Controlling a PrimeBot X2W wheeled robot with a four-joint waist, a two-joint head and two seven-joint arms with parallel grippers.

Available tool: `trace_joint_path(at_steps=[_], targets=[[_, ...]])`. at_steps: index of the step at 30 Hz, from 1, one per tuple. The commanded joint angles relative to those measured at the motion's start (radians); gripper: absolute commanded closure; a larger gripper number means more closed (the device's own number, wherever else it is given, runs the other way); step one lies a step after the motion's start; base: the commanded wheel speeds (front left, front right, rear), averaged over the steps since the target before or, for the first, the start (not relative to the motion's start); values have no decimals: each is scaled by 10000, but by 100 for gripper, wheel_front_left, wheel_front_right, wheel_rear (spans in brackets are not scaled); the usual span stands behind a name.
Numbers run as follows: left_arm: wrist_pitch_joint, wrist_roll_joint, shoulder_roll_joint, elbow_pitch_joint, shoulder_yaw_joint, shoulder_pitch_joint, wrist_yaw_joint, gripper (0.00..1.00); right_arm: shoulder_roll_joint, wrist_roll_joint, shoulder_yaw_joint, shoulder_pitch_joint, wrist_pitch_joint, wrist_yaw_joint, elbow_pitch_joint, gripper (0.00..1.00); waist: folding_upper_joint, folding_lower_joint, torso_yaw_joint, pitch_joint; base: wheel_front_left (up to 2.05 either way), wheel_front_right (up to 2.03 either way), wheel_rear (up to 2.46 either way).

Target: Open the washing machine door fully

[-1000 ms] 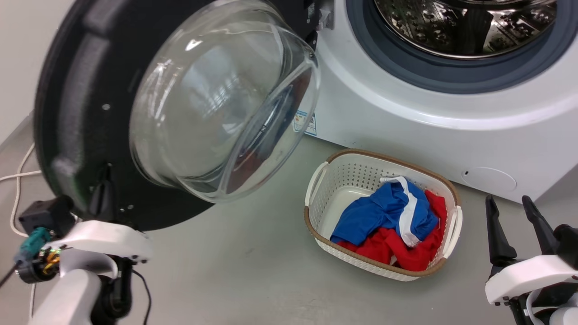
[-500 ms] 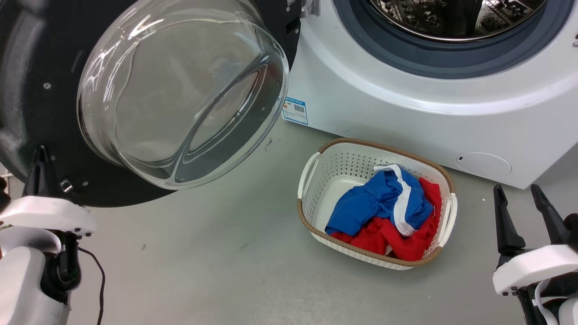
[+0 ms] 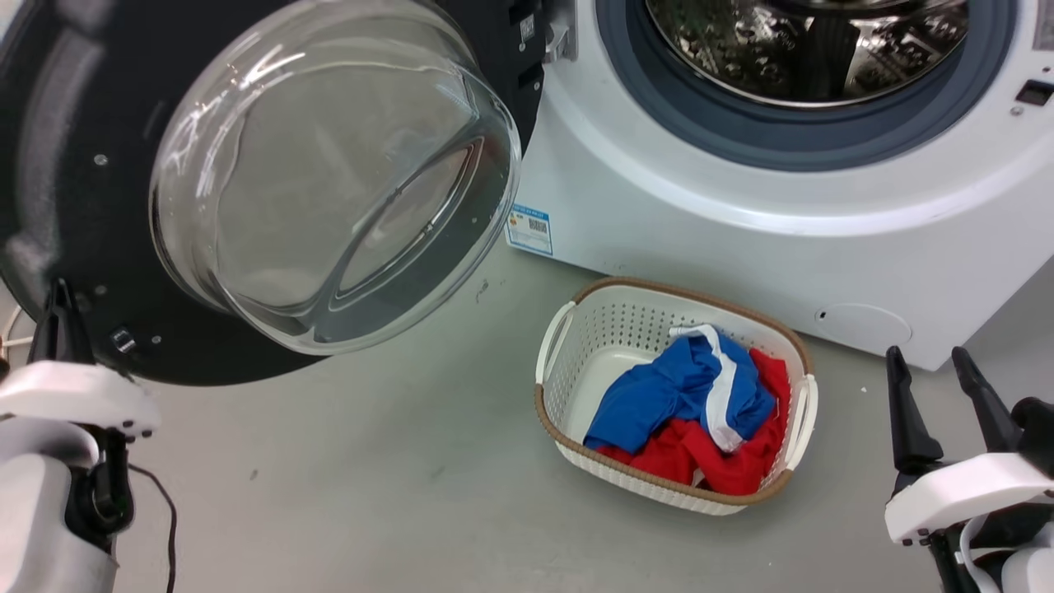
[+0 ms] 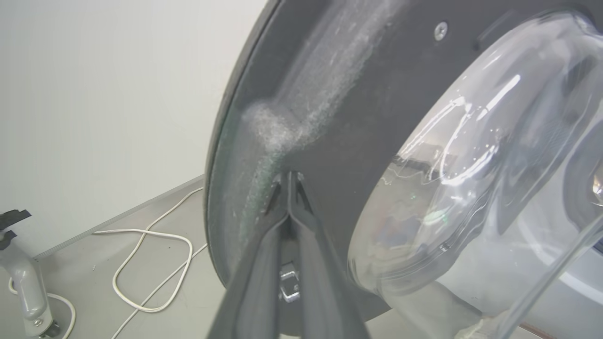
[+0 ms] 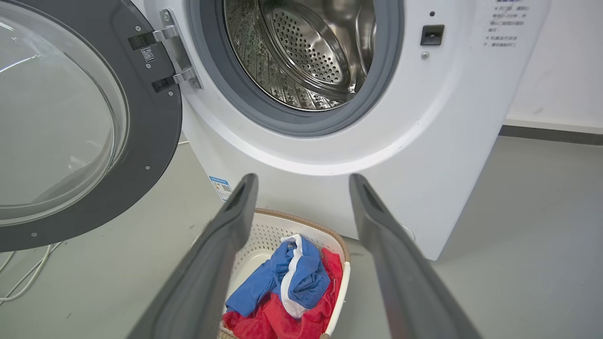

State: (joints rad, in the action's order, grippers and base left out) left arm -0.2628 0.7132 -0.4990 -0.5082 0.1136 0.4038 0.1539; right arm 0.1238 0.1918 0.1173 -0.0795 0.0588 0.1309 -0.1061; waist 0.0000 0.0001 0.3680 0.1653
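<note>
Door [image 3: 329,181] stood wide open left of machine [image 3: 741,214]; left gripper [image 4: 288,178] fingers were pressed together, tips against door's black inner face near its rim; right gripper [image 3: 925,358] fingers were spread, empty, near basket [image 3: 692,287]

The right gripper [image 5: 302,178] has its fingers spread wide. In the gap between them sits a laundry basket [image 5: 266,230] of blue and red clothes [image 5: 301,282]. Beyond the fingertips stands the washing machine [image 5: 424,141], its steel drum [image 5: 306,56] exposed. Left of the jaws is the washing machine door [image 5: 155,117], swung out.
</note>
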Motion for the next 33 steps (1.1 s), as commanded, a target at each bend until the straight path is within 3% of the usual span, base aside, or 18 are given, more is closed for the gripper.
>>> trace_joint_path(at_steps=[1, 11, 19, 27, 33], targets=[[-27, -195, 28, 158, -188, -371, 61, 100, -104, 6, -21, 150, 99, -2, -102, 0, 0, -1, -55, -288, 0, 0, 0], [-25, -1131, 841, 2000, -464, -2347, 279, 100, -438, -27, -119, 444, 350, -2, -485, 0, 0, -1, -331, -1170, 0, 0, 0], [95, -1936, 1411, 3208, 704, -3466, 300, 100, -592, -108, -181, 617, 439, -2, -607, 0, 0, -1, -819, -1548, 0, 0, 0], [112, -2368, 1997, 3219, 1872, -3126, -93, 100, -687, -260, -260, 539, 454, -2, -684, 0, 0, -1, -1744, -1621, 0, 0, 0], [55, -2586, 2182, 2785, 2142, -2800, -122, 100, -707, -355, -379, 575, 445, -2, -712, 0, 0, -1, -2667, -1624, 0, 0, 0]])
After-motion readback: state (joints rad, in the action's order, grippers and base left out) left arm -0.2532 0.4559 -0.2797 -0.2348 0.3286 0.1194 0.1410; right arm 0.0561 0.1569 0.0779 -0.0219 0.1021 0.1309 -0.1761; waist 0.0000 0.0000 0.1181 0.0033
